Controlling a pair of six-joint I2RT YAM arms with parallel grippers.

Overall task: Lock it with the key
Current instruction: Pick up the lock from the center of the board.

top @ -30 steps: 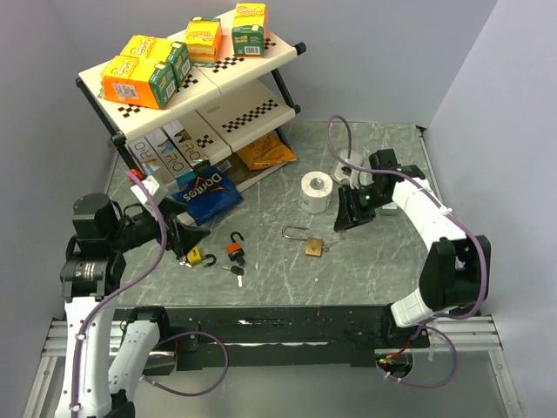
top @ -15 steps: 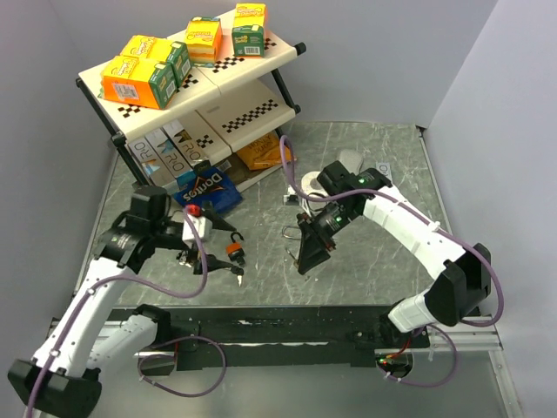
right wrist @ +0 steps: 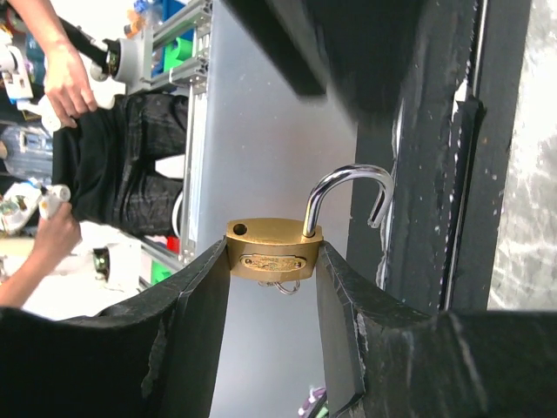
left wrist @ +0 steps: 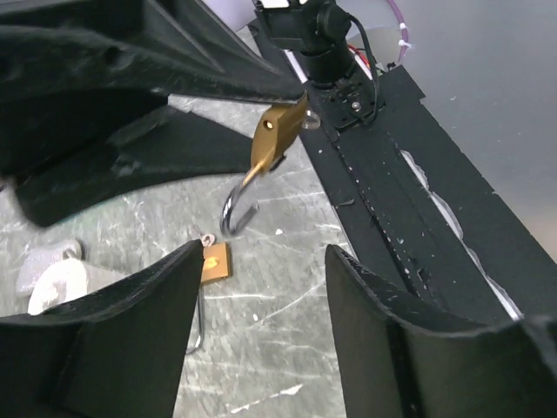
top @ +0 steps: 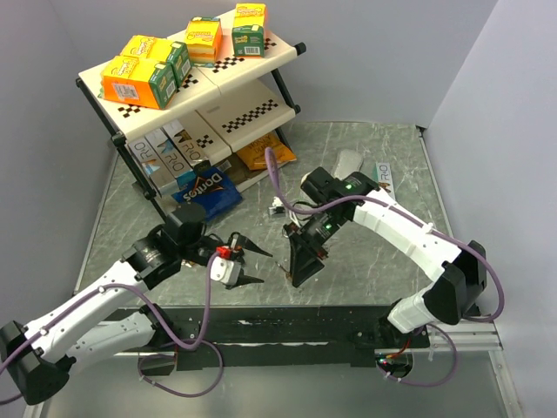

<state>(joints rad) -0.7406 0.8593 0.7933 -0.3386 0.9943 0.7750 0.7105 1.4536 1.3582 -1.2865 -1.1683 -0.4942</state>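
My right gripper (top: 300,261) is shut on a brass padlock (right wrist: 274,252) and holds it above the table near the front edge. Its steel shackle (right wrist: 348,196) stands open. A small metal ring (right wrist: 287,286) hangs under the body; the key itself is hidden. The left wrist view shows the same padlock (left wrist: 278,131) held in the air just ahead. My left gripper (top: 254,266) is open and empty (left wrist: 265,252), pointing at the padlock from the left and not touching it. A second brass padlock (left wrist: 216,263) lies on the table below.
A shelf rack (top: 200,87) with boxes stands at the back left, with a Doritos bag (top: 207,190) and an orange snack bag (top: 265,155) at its foot. The black front rail (top: 287,318) runs just below both grippers. A white crumpled thing (left wrist: 52,279) lies on the table.
My right gripper closed on the brass padlock and carried it toward the front edge. My left arm swung from the left side to the middle and now faces the padlock.
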